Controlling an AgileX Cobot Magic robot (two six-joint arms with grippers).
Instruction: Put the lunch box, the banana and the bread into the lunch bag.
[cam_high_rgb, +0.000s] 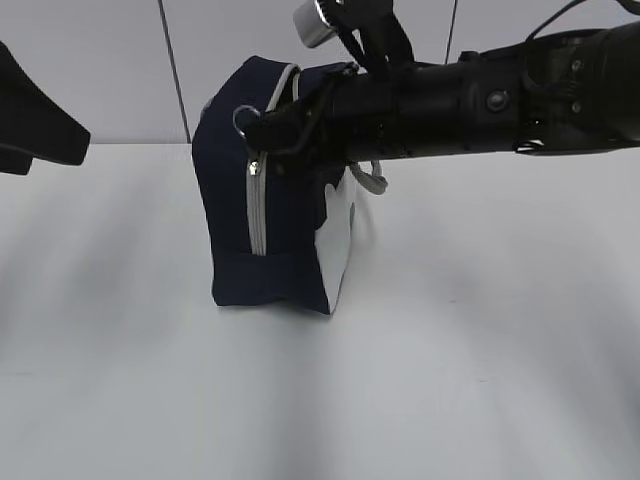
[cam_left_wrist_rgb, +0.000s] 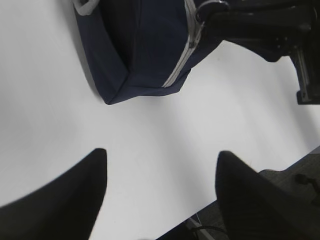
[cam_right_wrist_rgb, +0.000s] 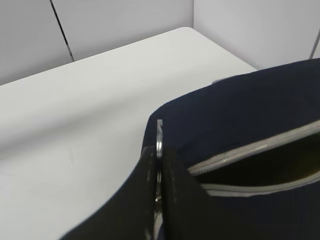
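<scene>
Bag: the navy lunch bag (cam_high_rgb: 270, 200) stands upright on the white table (cam_high_rgb: 480, 380), mid-table, zipper (cam_high_rgb: 257, 210) running down its near face and over the top.
Right claw: the right gripper (cam_right_wrist_rgb: 159, 170) is clenched on the ring pull (cam_right_wrist_rgb: 159, 137), fingers pinched flat either side of the metal ring at the bag's top corner (a neat, thin grip).
Left claw: the left gripper (cam_left_wrist_rgb: 160, 185) is released, fingers spread wide, hovering over bare table well clear of the bag.
Zipper state: along the top the teeth gape, dark inside; down the front face it looks closed.
Food: lunch box, banana and bread not in view in any camera (whether they are inside I cannot tell).
Handling: soft fabric, looks light, so I'd expect it to lean or slide under a zipper tug; the ring is small and hard, likely slippery. A webbing handle (cam_high_rgb: 372, 180) hangs on the far side as a second hold.
Room: open table all round the bag; the table edge shows close beneath the left claw, and the far corner lies beyond the bag.
</scene>
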